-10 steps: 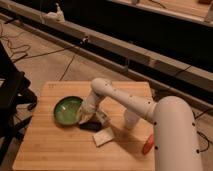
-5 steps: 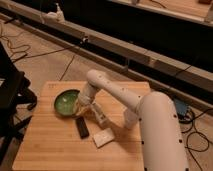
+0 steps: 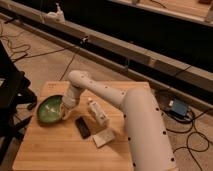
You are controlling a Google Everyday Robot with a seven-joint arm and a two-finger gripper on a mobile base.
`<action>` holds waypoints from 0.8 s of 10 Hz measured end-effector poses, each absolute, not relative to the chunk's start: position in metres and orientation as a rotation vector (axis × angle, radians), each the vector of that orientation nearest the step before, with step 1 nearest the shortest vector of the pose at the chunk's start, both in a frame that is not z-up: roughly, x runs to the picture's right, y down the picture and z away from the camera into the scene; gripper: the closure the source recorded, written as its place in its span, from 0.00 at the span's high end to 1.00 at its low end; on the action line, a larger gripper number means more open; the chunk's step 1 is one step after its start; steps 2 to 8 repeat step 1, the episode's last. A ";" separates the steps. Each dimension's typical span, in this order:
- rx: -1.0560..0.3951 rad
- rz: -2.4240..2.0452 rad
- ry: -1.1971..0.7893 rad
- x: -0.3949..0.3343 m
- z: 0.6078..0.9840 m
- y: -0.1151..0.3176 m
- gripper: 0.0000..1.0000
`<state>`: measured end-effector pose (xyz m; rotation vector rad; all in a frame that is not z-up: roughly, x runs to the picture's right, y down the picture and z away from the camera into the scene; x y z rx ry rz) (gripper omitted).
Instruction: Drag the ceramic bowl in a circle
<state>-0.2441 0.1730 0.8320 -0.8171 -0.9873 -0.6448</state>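
Nearest to you, the smooth white arm rises from 5 o'clock over the wooden bench. On the planks lie a flat pale packet, a dark flat rectangular object and a small whitish bottle. Further, at 9 o'clock, you see the ceramic bowl, round, shallow, glossy green. The pincer is at its right rim; I cannot tell its state.

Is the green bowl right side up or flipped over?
Right side up: the bowl shows its shiny green inside on the table. The hand sits at its right rim.
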 end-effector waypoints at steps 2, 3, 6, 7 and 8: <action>-0.819 -0.648 -1.002 -0.246 0.826 0.178 0.00; -0.819 -0.648 -1.002 -0.246 0.826 0.178 0.00; -0.819 -0.648 -1.002 -0.246 0.826 0.178 0.00; -0.819 -0.648 -1.002 -0.246 0.826 0.178 0.00; -0.819 -0.648 -1.002 -0.246 0.826 0.178 0.00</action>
